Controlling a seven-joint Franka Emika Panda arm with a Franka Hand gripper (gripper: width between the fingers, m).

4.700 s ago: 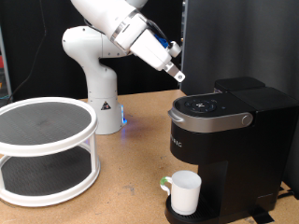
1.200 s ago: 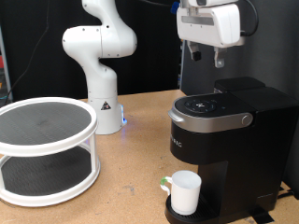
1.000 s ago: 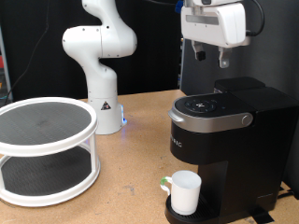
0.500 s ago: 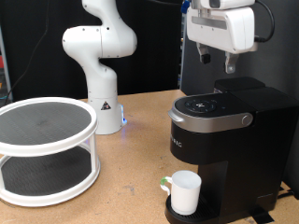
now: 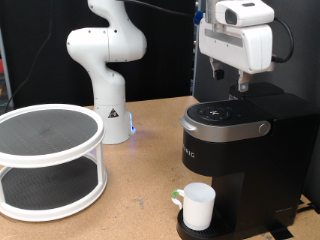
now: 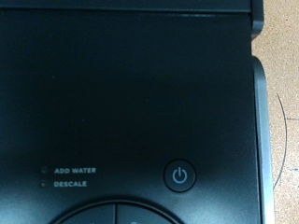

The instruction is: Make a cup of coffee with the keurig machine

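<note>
The keurig machine (image 5: 243, 150) is a black box at the exterior view's right, its lid down and its silver-grey handle facing the front. The white cup (image 5: 198, 205) stands upright on the drip tray under the spout, handle to the exterior view's left. My gripper (image 5: 230, 82) hangs fingers-down just above the rear of the machine's top, apart from it. Nothing shows between the fingers. The wrist view is filled by the machine's black top panel (image 6: 131, 93), with the power button (image 6: 181, 175) and the ADD WATER and DESCALE labels (image 6: 75, 177).
A white two-tier round rack (image 5: 48, 160) stands at the exterior view's left on the brown table (image 5: 140, 190). The arm's white base (image 5: 108, 85) is behind it at the table's back. A black curtain forms the backdrop.
The gripper has swung from left of the machine to above it, then drifted toward the exterior view's right and lowered toward the machine's top. The cup and machine have not moved.
</note>
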